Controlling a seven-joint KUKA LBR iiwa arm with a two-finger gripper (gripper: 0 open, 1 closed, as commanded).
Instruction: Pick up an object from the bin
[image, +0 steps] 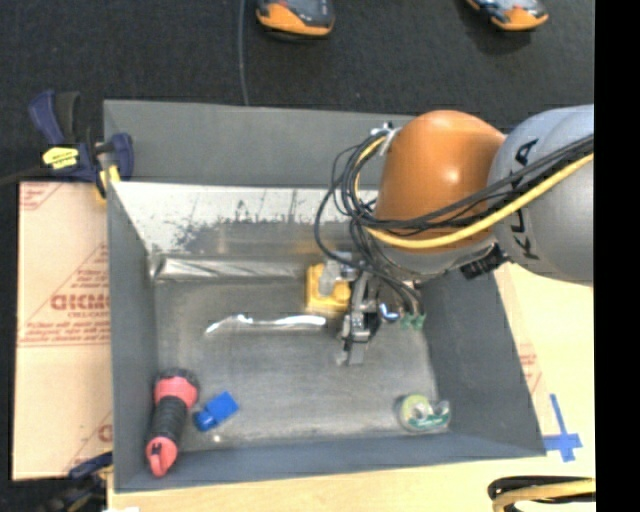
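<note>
My gripper (352, 338) hangs over the middle of the bin floor, below the orange cover. A yellow and white boxy thing (324, 288) lies just up and left of it, near the back wall, partly behind the gripper body. A long clear, shiny strip (262, 323) stretches leftward from the gripper's left side. I cannot tell whether the gripper touches either of them.
A red and black handle-shaped tool (167, 420) lies in the front left corner with a small blue block (216, 410) beside it. A clear roll with green on it (423, 412) sits near the front right. The arm and cables cover the bin's back right.
</note>
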